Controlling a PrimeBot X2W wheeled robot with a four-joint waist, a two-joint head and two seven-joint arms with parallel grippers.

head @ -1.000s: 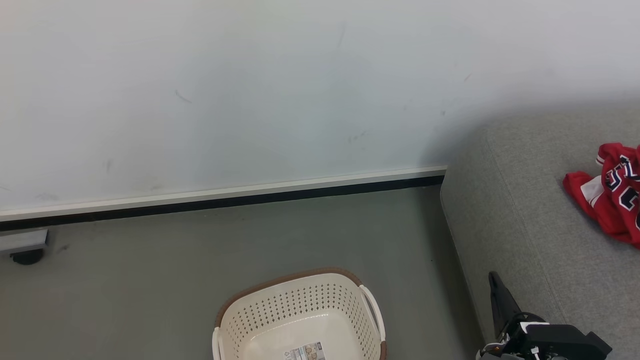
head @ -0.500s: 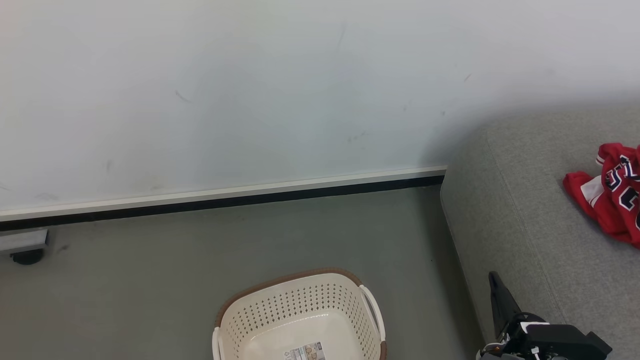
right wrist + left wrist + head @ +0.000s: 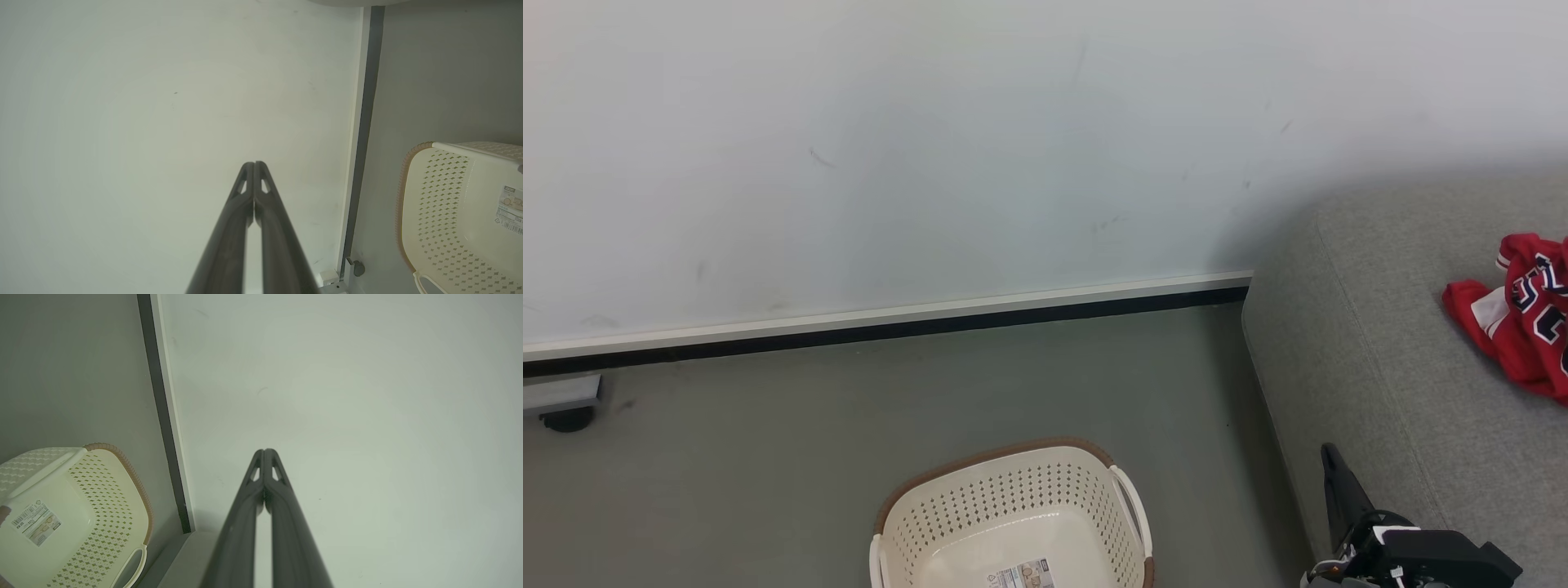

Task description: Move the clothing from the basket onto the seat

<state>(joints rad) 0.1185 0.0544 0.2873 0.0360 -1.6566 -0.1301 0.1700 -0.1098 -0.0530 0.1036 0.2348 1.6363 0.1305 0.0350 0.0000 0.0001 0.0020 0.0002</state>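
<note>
- left gripper [image 3: 264, 451]: fingers pressed together, holds nothing, points at the wall [image 3: 367, 396].
- right gripper [image 3: 254, 163]: same, tips meet, nothing between them. In the head view it sits low right beside the seat [image 3: 1380, 367] edge.
- clothing [image 3: 1523, 318]: red heap with dark lettering lying on the seat, cut off by the frame edge, so can't tell whether both garments are there.
- basket [image 3: 996, 454]: on the floor [image 3: 768, 457] well apart from the clothing. The inside that shows is bare except for a label [image 3: 1021, 576].
- Judgement: transfer looks done or nearly so, and the step in hand is a final check.
- To do it well: tip the head down to see the whole basket bottom, then pan right to confirm the heap lies fully on the cushion with nothing hanging over the edge. Keep both arms tucked clear of the basket rim.
</note>
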